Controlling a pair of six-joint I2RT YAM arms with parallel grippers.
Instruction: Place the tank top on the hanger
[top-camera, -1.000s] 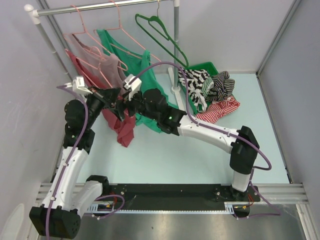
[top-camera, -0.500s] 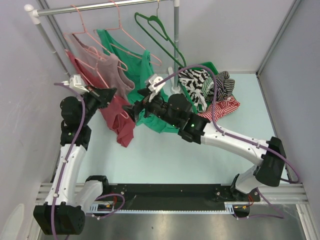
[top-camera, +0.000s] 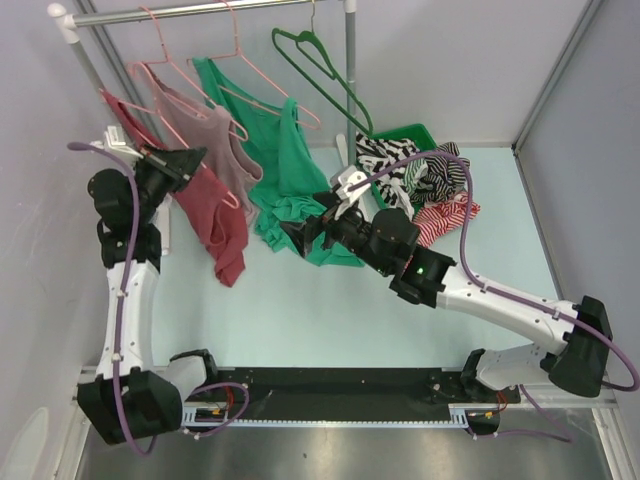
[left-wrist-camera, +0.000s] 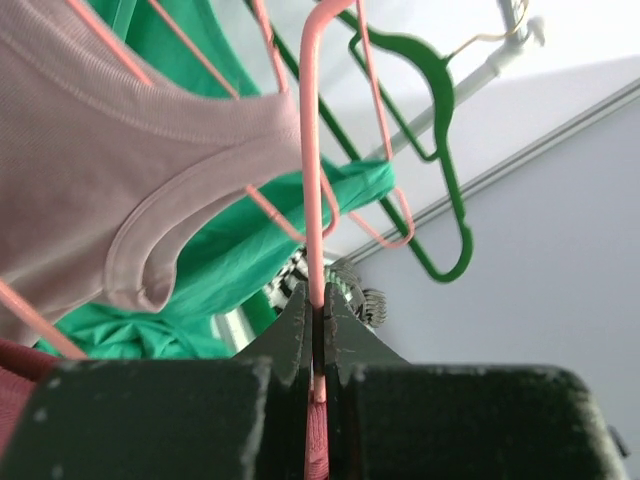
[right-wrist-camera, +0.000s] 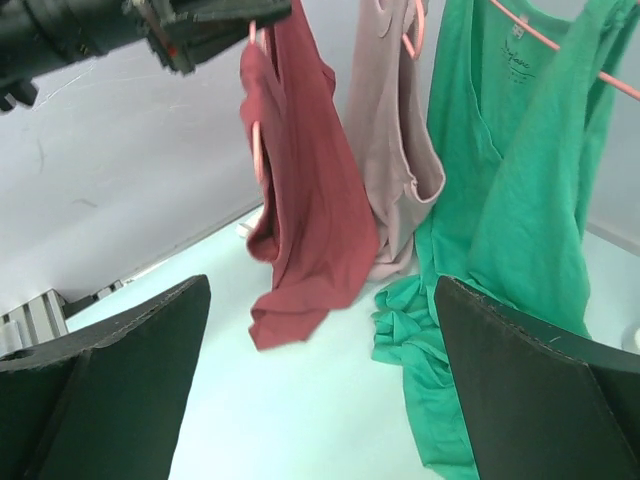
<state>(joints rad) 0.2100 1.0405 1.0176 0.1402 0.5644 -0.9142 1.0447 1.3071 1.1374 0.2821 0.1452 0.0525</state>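
The maroon tank top (top-camera: 212, 215) hangs from a thin pink hanger (top-camera: 160, 118) at the left of the rack, its lower end crumpled near the table. My left gripper (top-camera: 193, 158) is shut on the hanger's wire (left-wrist-camera: 313, 200), with maroon cloth between the jaws below it. The right wrist view shows the top (right-wrist-camera: 312, 205) draped from the hanger (right-wrist-camera: 258, 150), with the left gripper (right-wrist-camera: 250, 15) above it. My right gripper (top-camera: 302, 232) is open and empty, away from the top, over the table in front of the green top's hem.
A pale pink top (top-camera: 215, 140) and a bright green top (top-camera: 290, 185) hang on pink hangers from the rail (top-camera: 200, 12). A dark green hanger (top-camera: 320, 60) hangs empty. Striped clothes (top-camera: 425, 185) lie by a green bin (top-camera: 405, 132) at the back right.
My left gripper has lifted the hanger and maroon top up and to the left. My right gripper has let go near the top, opened and pulled back to the right.
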